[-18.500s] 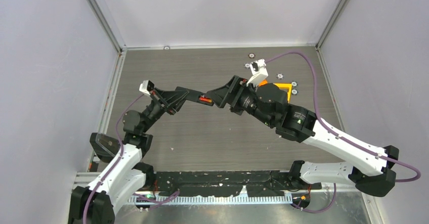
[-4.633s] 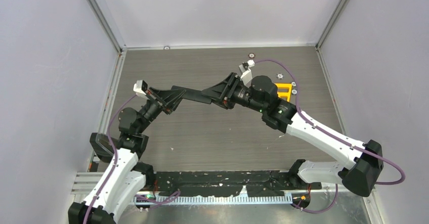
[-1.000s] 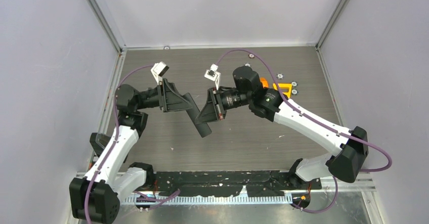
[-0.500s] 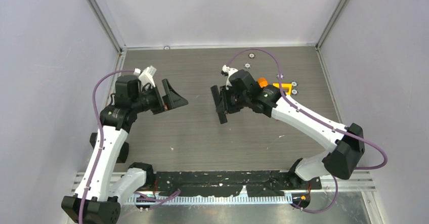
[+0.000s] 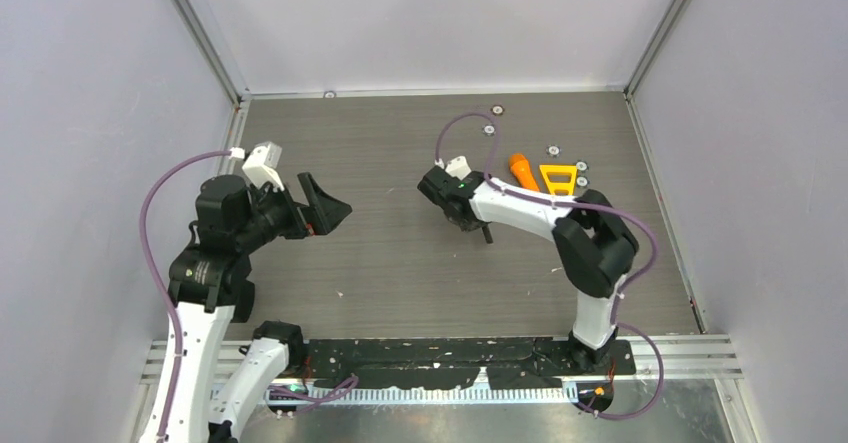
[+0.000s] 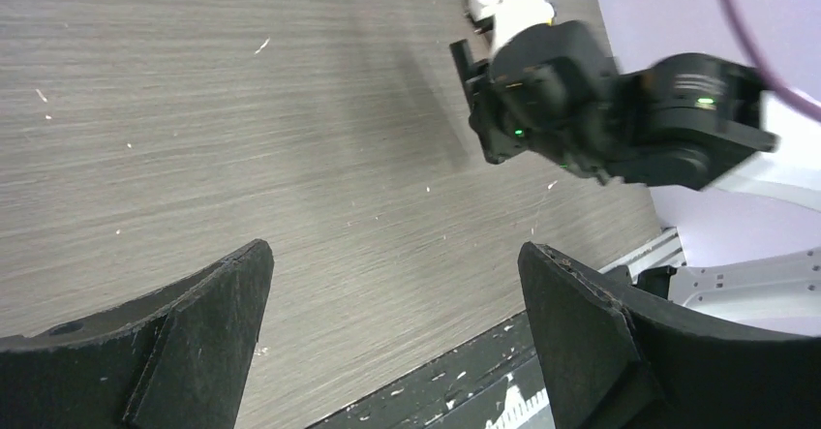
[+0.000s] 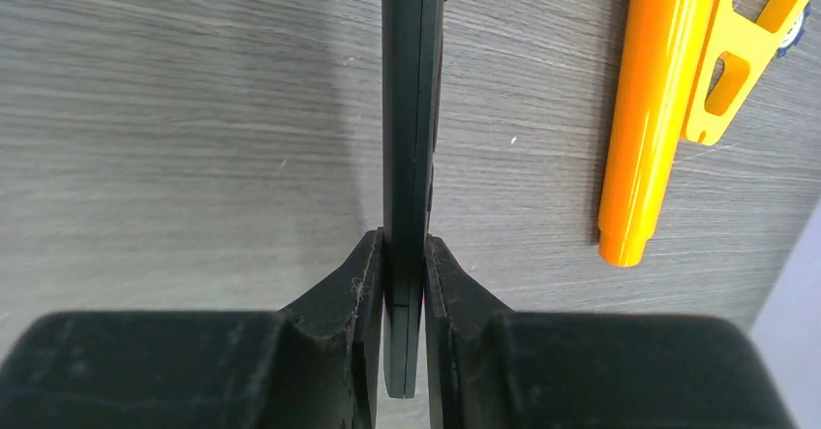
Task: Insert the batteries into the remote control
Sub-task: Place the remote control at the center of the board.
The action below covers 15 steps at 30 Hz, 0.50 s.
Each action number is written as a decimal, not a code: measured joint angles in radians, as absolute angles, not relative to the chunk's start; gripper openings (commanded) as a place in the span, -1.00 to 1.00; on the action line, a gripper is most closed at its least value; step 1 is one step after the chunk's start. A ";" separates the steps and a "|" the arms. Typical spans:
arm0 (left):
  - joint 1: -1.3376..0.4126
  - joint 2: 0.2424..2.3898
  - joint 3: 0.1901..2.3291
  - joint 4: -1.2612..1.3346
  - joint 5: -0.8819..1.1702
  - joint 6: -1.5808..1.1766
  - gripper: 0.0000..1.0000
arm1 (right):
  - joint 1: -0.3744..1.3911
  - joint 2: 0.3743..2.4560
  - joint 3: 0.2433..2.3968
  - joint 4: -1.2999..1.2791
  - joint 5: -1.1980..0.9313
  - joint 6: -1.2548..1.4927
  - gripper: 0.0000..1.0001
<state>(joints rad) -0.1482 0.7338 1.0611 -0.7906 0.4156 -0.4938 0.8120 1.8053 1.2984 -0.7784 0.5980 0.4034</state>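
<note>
My right gripper is shut on the remote control, a slim black bar seen edge-on, running away from the fingers above the grey table. From above, the right gripper hangs near mid-table, right of centre, with a dark tip of the remote control poking out below it. My left gripper is open and holds nothing. In the top view the left gripper sits far to the left, well apart from the remote. The batteries are out of view.
An orange flashlight lies on the table just right of the remote, beside a yellow triangular frame. From above, the flashlight and frame lie at the back right, among several small round discs.
The left gripper has opened fully and drawn back to the left, away from the remote. The right arm has folded in, carrying the remote to the right and down toward the table.
</note>
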 measured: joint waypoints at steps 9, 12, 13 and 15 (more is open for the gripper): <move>-0.148 0.706 1.080 -0.811 0.380 -0.462 0.99 | 0.812 1.968 1.384 -0.809 0.679 0.360 -0.78; -0.148 0.701 1.080 -0.818 0.367 -0.461 0.99 | 0.812 1.998 1.405 -0.806 0.670 0.361 -0.68; -0.148 0.697 1.080 -0.821 0.365 -0.460 0.99 | 0.812 2.005 1.405 -0.805 0.663 0.361 -0.63; -0.148 0.691 1.079 -0.822 0.358 -0.460 0.99 | 0.812 2.018 1.405 -0.805 0.646 0.364 -0.56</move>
<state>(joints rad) -0.1482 0.6907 1.0794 -0.8223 0.3580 -0.4599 0.8120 2.0182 1.4048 -0.8051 0.6464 0.3641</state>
